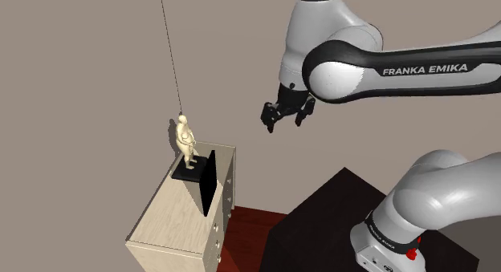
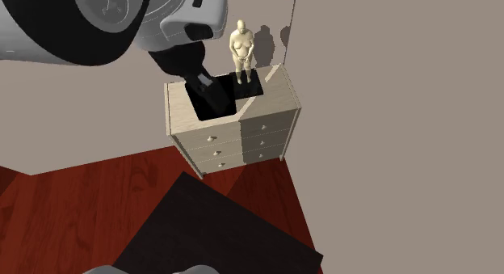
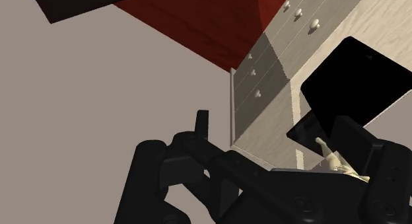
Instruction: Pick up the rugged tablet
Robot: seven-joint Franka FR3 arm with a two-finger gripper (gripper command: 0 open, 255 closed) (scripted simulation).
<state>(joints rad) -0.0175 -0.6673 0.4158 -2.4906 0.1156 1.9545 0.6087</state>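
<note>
Shoulder view. Light wood chest of drawers [image 1: 164, 222]: a cream figurine on a black square base [image 1: 186, 142] stands near the top's back edge. Just beside it, toward the drawer-side edge, the black, flat rugged tablet [image 1: 210, 182] stands on edge, near upright. The all-black two-finger gripper [image 1: 284, 123] hangs well apart from the chest, jaws parted, nothing between them.

Judgement: tablet stiff, fairly heavy, faces probably slick, liable to topple as it stands. Pinch across its thickness at the top edge, mid-length.
</note>
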